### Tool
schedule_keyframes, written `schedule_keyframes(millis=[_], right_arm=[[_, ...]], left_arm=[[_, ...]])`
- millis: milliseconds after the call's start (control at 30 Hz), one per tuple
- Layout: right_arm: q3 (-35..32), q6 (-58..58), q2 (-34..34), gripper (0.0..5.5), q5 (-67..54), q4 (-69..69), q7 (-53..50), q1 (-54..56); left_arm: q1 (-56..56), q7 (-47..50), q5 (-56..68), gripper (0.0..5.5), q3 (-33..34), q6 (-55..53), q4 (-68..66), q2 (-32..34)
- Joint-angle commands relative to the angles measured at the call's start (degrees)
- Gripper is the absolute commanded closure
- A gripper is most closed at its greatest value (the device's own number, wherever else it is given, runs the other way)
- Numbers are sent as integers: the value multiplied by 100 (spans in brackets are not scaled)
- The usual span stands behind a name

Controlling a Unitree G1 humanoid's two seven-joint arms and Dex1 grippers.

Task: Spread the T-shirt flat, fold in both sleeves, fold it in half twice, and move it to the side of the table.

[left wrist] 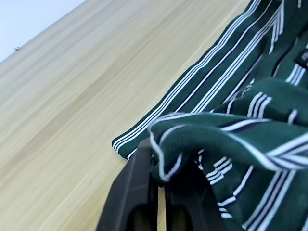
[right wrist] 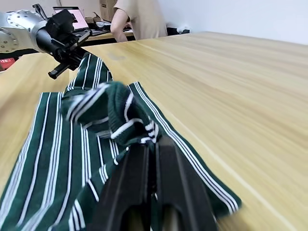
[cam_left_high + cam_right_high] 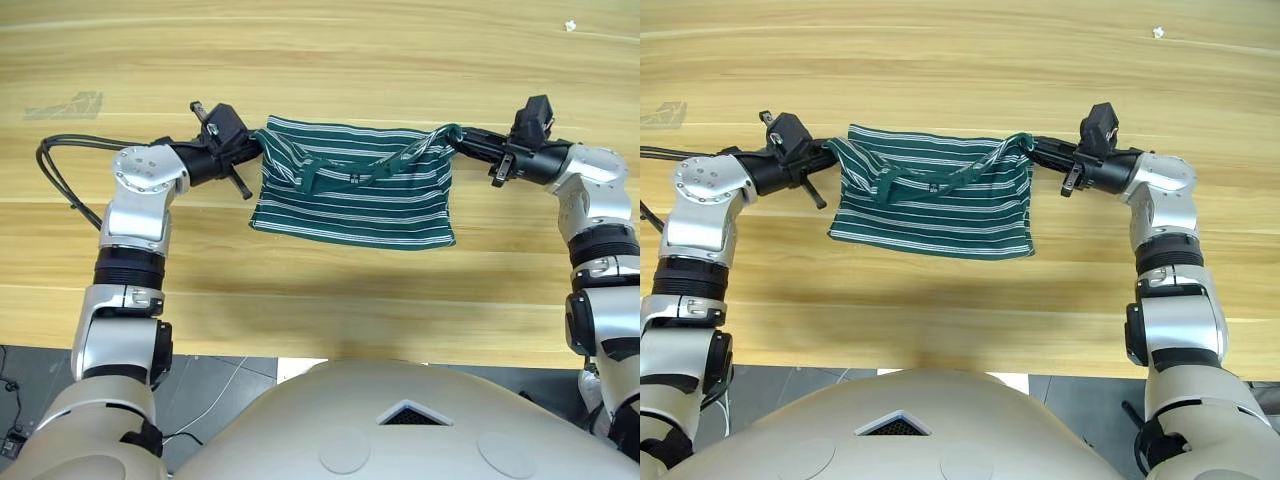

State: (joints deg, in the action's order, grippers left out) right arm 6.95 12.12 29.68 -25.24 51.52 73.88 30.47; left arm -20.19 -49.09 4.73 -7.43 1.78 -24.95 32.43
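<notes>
The green T-shirt with white stripes hangs stretched between my two grippers over the wooden table, its lower part resting on the tabletop. My left gripper is shut on the shirt's left upper corner; the bunched cloth sits over its black fingers. My right gripper is shut on the right upper corner, with fabric gathered at its fingertips. The collar sags in the middle.
A small white scrap lies on the far right of the table. A black cable loops beside my left arm. Open tabletop surrounds the shirt; the near table edge runs well below it.
</notes>
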Motion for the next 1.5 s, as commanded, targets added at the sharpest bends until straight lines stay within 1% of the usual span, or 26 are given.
schedule_keyframes(millis=[33, 167, 267, 300, 367, 467, 533, 600, 767, 833, 900, 967, 1000, 1033, 1100, 1233, 1300, 1400, 1500], right_arm=[[-202, 72, -100, 550, 299, 311, 95, 131], [-553, 310, -238, 550, 465, 650, -418, 214], [-398, 619, -277, 550, 1242, 1139, -1624, 282], [-389, 667, -302, 516, 1433, 1283, -2025, 322], [-423, 740, -362, 484, 1728, 1495, -2716, 438], [-415, 749, -410, 421, 2093, 1680, -3478, 566], [-404, 741, -439, 393, 2243, 1724, -3651, 569], [-427, 791, -502, 354, 2305, 1719, -3689, 535], [-725, 1065, -589, 257, 2130, 1520, -3666, 547], [-787, 1366, -532, 222, 2179, 1279, -3741, 576], [-753, 1695, -484, 192, 2318, 939, -3812, 568], [-605, 1987, -418, 160, 2536, 412, -3878, 577], [-520, 2078, -364, 137, 2672, 165, -3899, 614], [-448, 2079, -329, 132, 2756, -29, -3854, 687], [-227, 2040, -331, 84, 3007, -186, -3783, 844], [724, 1891, -635, 15, 4088, 593, -3873, 1192], [1244, 1736, -726, 15, 4772, 1230, -4269, 1471], [1625, 1366, -842, 15, 5323, 1972, -4827, 1818], [1809, 1120, -834, 15, 5560, 2341, -5072, 1996]], left_arm=[[-150, 100, 119, 507, 169, 2, -118, -226], [-206, 448, 115, 448, 358, 9, -242, -470], [-573, 1248, 32, 395, 640, 135, -1060, -825], [-702, 1532, -43, 376, 680, 194, -1426, -950], [-817, 1855, -151, 344, 693, 337, -1961, -1129], [-788, 2008, -206, 288, 679, 546, -2443, -1283], [-712, 2039, -223, 265, 696, 665, -2626, -1323], [-640, 2027, -157, 229, 768, 741, -2759, -1359], [-448, 2073, -111, 144, 870, 1026, -2746, -1399], [-400, 2462, -126, 115, 1049, 1285, -2442, -1294], [-416, 3183, -205, 90, 1341, 1575, -2110, -1134], [-358, 4011, -396, 81, 1638, 1812, -1523, -1024], [-296, 4280, -498, 81, 1721, 1889, -1176, -1010], [-218, 4459, -531, 81, 1783, 1897, -812, -1032], [-38, 4598, -467, 81, 1836, 1790, -168, -1137], [191, 4570, -366, 81, 1721, 1391, 707, -1368], [253, 4456, -398, 81, 1563, 1183, 1081, -1456], [306, 4308, -530, 81, 1277, 949, 1507, -1560], [455, 4257, -540, 81, 1172, 786, 2037, -1609]])
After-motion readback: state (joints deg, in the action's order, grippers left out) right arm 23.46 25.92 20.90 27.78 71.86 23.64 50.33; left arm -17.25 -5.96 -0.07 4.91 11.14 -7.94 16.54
